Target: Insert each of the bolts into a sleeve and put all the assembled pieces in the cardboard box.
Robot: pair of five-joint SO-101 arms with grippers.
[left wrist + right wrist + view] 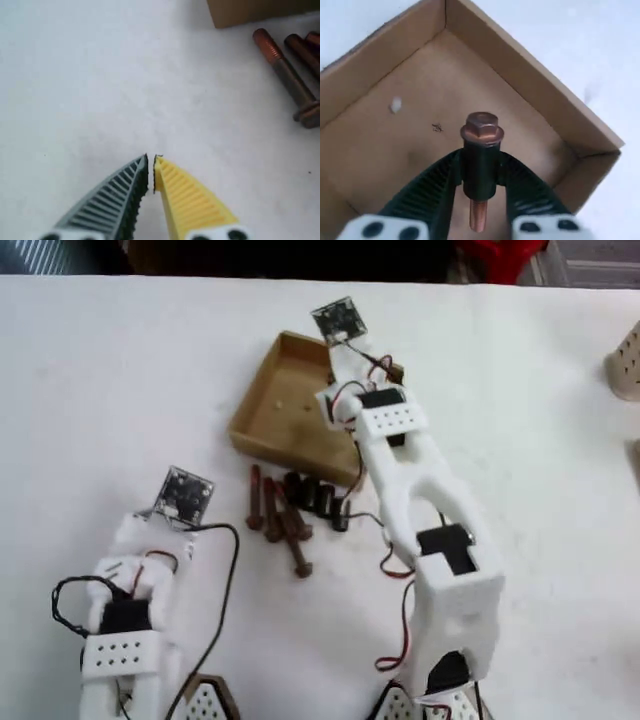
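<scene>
A white table (120, 390) is taking up the whole scene, with a dark strip of room running behind its far edge. Near the middle, the cardboard box (285, 405) is sitting open. The right arm (400, 470) is stretching over its right side.

The right gripper (480, 161) is hanging over the box's floor and clamping a black sleeve (480, 175) from both sides. A copper-coloured bolt (481, 127) is running through the sleeve, its hex head sticking out beyond the jaws and its threaded end poking back towards the wrist.

The left gripper (151, 165) is hovering over bare table with its jaws almost together, showing only a sliver of gap and holding nothing. The loose bolts (280, 520) and spare sleeves (315, 495) are lying in a heap just in front of the box.

I'm judging these pieces to be rigid, small and fairly dense, so nothing is going to crush. The sleeve looks smooth and round, so it may roll or slip. Taking it across the middle of the sleeve, as here, seems soundest. Since only the sleeve is being pinched, though, the bolt may slide out if tipped.

From above, the arm is covering part of the box's right side and the held piece. I cannot tell whether the piece is touching the floor. The heap is overlapping too much for me to count it.
</scene>
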